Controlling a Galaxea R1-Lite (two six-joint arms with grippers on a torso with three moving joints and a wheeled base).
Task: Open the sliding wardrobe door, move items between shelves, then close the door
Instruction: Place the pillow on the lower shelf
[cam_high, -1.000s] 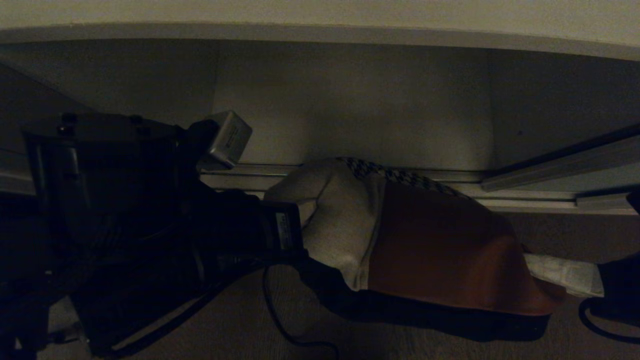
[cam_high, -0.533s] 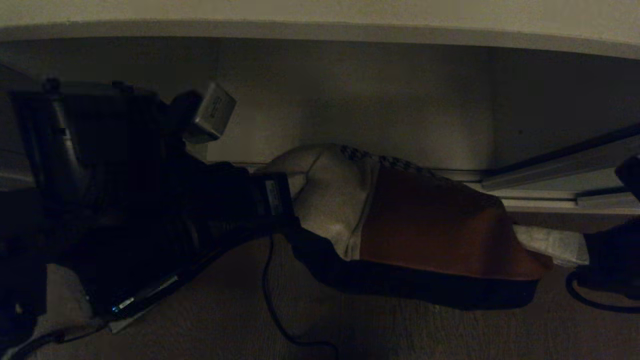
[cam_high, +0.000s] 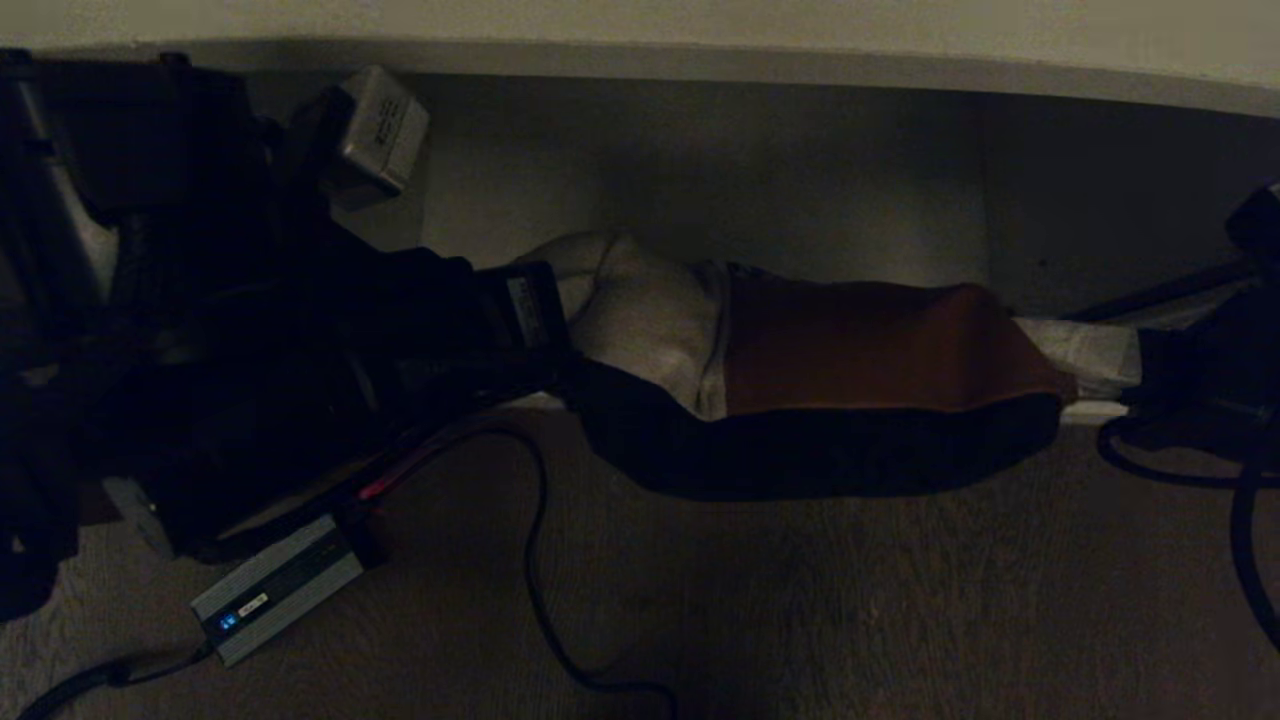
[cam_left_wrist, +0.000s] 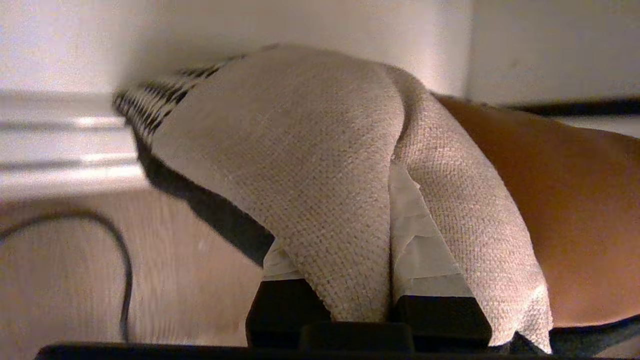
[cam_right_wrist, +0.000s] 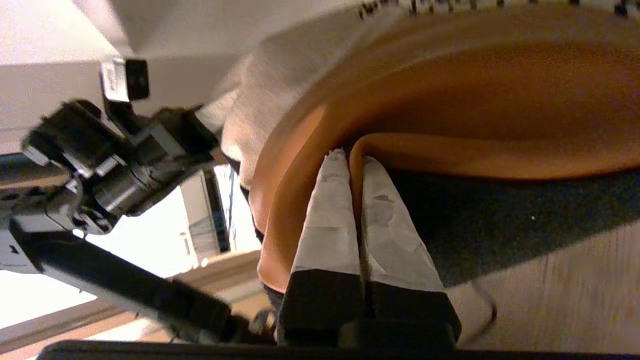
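Observation:
The cushion (cam_high: 860, 345), patched in beige, rust-brown and houndstooth, hangs stretched between my two grippers in front of the wardrobe's low opening. My left gripper (cam_high: 572, 322) is shut on its beige corner (cam_left_wrist: 320, 165), and the fabric bulges between the taped fingers (cam_left_wrist: 425, 250). My right gripper (cam_high: 1095, 355) is shut on a thin fold of the rust-brown end (cam_right_wrist: 450, 125). Its taped fingertips (cam_right_wrist: 330, 220) are pressed close together. A pale shelf (cam_high: 700, 25) runs across above the cushion. I cannot make out the sliding wardrobe door.
The wooden floor (cam_high: 800, 600) spreads below the cushion. On it lie a small silver box with a blue light (cam_high: 275, 590) and a black cable (cam_high: 540, 560). My left arm's dark bulk (cam_high: 200, 330) fills the left side. More cable loops at the right (cam_high: 1180, 465).
Both grippers have carried the cushion upward in the head view, toward the wardrobe's recess. It now covers the floor track. The left arm rose too, which uncovered the silver box.

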